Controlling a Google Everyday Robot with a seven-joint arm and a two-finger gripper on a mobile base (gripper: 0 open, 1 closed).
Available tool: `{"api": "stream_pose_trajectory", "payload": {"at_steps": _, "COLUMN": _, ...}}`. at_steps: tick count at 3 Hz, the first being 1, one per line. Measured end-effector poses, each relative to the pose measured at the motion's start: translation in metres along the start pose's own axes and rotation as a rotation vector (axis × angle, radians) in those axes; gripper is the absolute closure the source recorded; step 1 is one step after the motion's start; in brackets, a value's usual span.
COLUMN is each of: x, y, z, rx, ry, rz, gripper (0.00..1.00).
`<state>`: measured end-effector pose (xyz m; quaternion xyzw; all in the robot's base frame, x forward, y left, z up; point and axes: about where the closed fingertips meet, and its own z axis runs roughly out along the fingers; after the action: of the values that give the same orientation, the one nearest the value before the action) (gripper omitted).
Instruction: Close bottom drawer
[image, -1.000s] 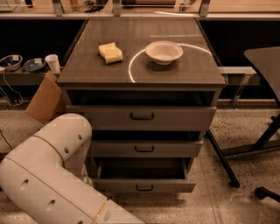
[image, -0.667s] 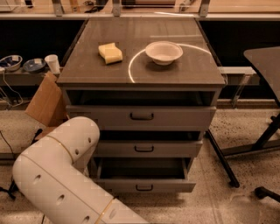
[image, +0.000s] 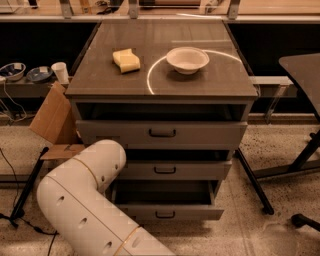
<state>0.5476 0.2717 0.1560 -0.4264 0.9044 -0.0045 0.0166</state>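
The bottom drawer (image: 167, 212) is the lowest of three grey drawers in the cabinet (image: 162, 90). It stands pulled out, its dark inside showing above the flat front with a small black bar handle (image: 165, 215). My white arm (image: 85, 200) bends in front of the cabinet's lower left, its elbow level with the middle drawer (image: 172, 170). The gripper is out of view, hidden beyond the arm or below the frame.
The top drawer (image: 162, 132) is also slightly open. A yellow sponge (image: 126, 60) and a white bowl (image: 187, 59) sit on the cabinet top. A cardboard box (image: 52, 120) stands at left, black table legs (image: 252, 180) at right. A cup (image: 60, 72) stands on a shelf behind.
My arm's elbow has swung to the right and slightly down, closer to the cabinet's left side. The drawers have not moved.
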Motion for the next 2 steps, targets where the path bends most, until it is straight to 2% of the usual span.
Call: {"api": "stream_pose_trajectory", "payload": {"at_steps": 2, "x": -0.013, "y": -0.038, "z": -0.007, "rx": 0.064, "ry": -0.006, "rz": 0.07, "gripper": 1.0}}
